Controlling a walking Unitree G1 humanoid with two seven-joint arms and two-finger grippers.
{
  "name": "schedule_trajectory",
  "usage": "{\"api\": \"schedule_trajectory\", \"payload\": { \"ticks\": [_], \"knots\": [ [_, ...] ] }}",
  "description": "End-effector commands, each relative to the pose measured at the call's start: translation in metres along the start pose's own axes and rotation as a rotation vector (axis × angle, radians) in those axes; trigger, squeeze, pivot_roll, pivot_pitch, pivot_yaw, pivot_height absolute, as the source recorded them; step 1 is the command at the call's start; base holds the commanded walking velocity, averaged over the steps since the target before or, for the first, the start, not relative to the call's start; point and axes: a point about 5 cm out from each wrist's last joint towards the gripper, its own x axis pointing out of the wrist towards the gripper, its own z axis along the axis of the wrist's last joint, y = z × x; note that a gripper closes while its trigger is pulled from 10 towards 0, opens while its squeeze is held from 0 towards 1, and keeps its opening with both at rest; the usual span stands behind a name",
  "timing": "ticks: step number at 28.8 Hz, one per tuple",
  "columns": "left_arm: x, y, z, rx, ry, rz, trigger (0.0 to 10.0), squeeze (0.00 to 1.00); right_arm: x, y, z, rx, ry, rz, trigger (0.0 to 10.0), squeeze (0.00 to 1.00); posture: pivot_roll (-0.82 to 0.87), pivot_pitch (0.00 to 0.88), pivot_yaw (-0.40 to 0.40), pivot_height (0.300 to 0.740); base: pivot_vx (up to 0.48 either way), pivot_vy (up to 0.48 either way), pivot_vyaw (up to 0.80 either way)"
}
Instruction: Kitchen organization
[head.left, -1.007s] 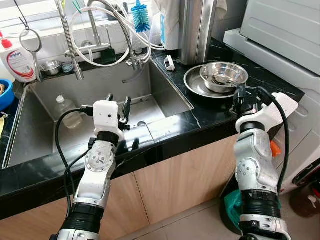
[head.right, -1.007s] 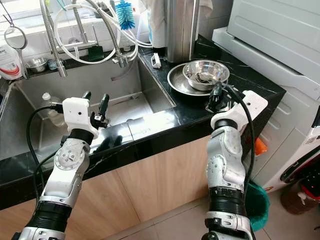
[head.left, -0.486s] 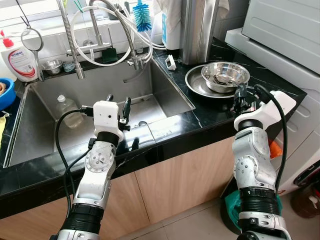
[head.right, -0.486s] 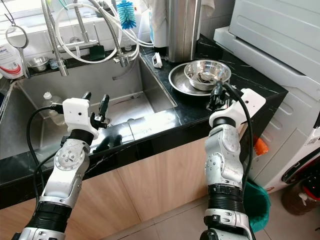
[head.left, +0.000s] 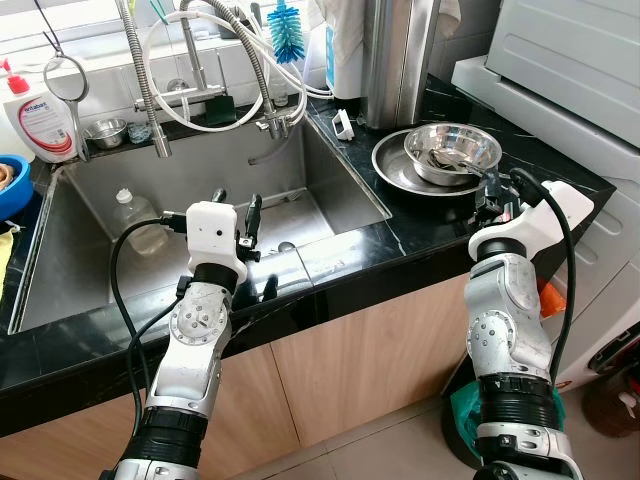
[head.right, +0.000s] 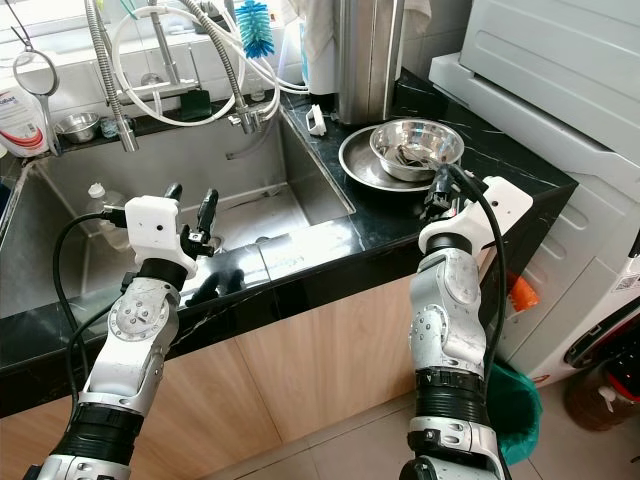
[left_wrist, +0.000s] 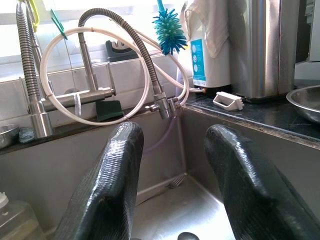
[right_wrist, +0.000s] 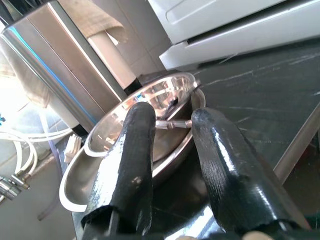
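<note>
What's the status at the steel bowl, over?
Right gripper open, at the rim of the steel bowl, which sits on a steel plate. Left gripper open over the sink. Nothing between.

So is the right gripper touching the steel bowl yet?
Hard to tell. The right wrist view shows the right gripper open, with its fingertips right at the rim of the steel bowl.

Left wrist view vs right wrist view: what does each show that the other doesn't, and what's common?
The left wrist view alone has the blue bottle brush, the green sponge on the ledge and the sink beyond the open left pincer. The right wrist view alone has the white appliance and a utensil in the steel bowl, which sits in a wider steel pan, with the open right pincer aimed at it. Both share the white hose, the tall steel canister and the black counter.
</note>
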Motion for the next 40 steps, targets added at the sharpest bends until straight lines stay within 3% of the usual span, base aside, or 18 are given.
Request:
{"api": "schedule_trajectory", "payload": {
  "ticks": [1,11,12,13,21,28,35,40],
  "knots": [
    [0.000,0.004,0.001,0.020,0.002,0.013,10.0,0.00,0.002,0.008,0.000,0.008,0.002,0.018,0.0,0.00,-0.19,0.000,0.083,0.740,0.000,0.000,0.00],
    [0.001,0.004,0.000,0.019,0.006,0.016,10.0,0.00,0.003,0.007,0.000,0.007,0.001,0.018,0.0,0.00,-0.19,0.000,0.081,0.740,0.000,0.000,0.00],
    [0.001,0.005,0.000,0.020,0.006,0.018,10.0,0.00,0.004,0.008,0.000,0.006,0.001,0.023,2.2,0.00,-0.19,0.000,0.081,0.740,0.000,0.000,0.00],
    [0.001,0.005,0.000,0.021,0.006,0.019,10.0,0.00,0.004,0.008,0.000,0.004,0.002,0.025,10.0,0.00,-0.19,0.000,0.081,0.740,0.000,0.000,0.00],
    [-0.001,0.002,0.000,0.019,0.001,0.007,10.0,0.00,0.002,0.014,-0.002,0.012,0.005,0.050,10.0,0.00,-0.18,0.000,0.080,0.740,0.000,0.000,0.00],
    [0.002,0.004,0.002,0.023,-0.007,0.007,10.0,0.00,0.003,0.039,0.015,0.008,-0.081,0.186,10.0,0.00,-0.19,0.000,0.083,0.740,0.000,0.000,0.00],
    [0.001,0.003,0.001,0.022,-0.001,0.011,10.0,0.00,0.000,0.045,0.020,-0.021,-0.112,0.230,10.0,0.00,-0.18,0.000,0.081,0.740,0.000,0.000,0.00],
    [0.002,0.004,0.001,0.024,-0.001,0.014,10.0,0.00,-0.004,0.066,0.021,-0.223,-0.142,0.390,10.0,0.00,-0.19,0.000,0.080,0.740,0.000,0.000,0.00]
  ]
}}
